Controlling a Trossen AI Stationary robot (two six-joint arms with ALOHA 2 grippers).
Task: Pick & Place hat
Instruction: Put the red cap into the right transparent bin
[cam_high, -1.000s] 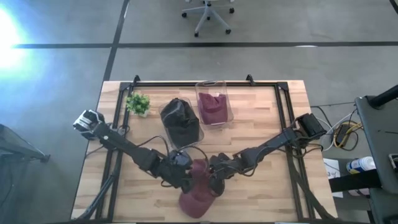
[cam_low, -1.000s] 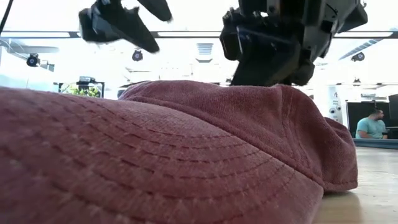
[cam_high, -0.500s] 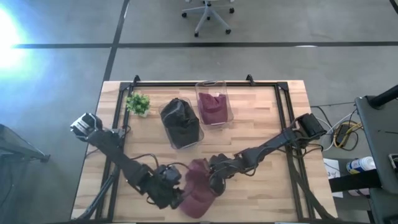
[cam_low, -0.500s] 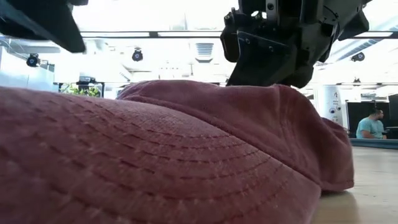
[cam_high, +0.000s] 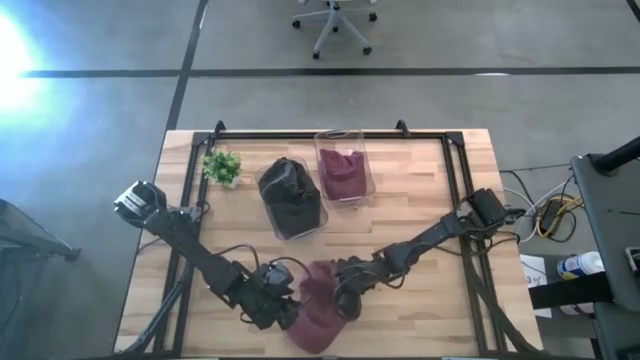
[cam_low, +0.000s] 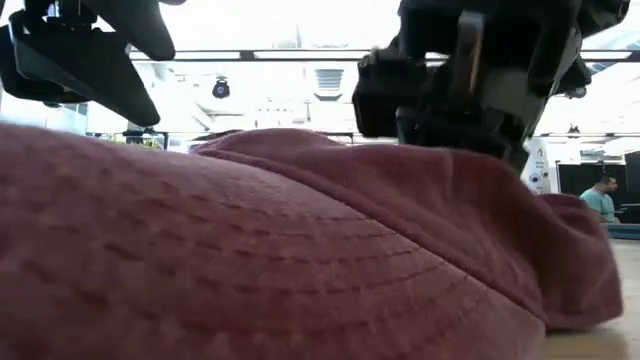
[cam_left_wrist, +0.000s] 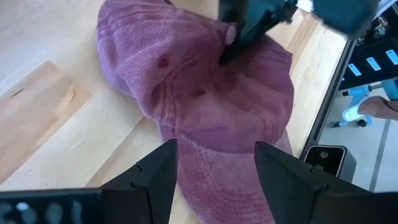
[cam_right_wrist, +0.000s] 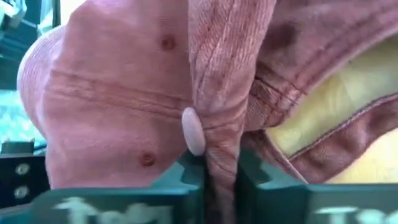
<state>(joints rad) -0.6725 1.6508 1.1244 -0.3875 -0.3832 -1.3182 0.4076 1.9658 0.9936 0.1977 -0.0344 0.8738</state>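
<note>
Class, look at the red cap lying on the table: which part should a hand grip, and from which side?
Grip the red cap by the soft crown, from above. The crown folds into a pinchable ridge, as the right hand shows, while the brim lies flat on the table.

The hat (cam_high: 318, 312) lies on the table (cam_high: 420, 190) at its near edge, with the left gripper (cam_high: 282, 306) just beside it on the left and the right gripper (cam_high: 345, 300) pinching a fold of its crown from the right. Behind the hat toward the far edge stand a bin with black cloth in it and, just right of that, another bin (cam_high: 343, 165) with cloth in it. A small plant (cam_high: 222, 166) sits left of the bins, well apart from the hat.
</note>
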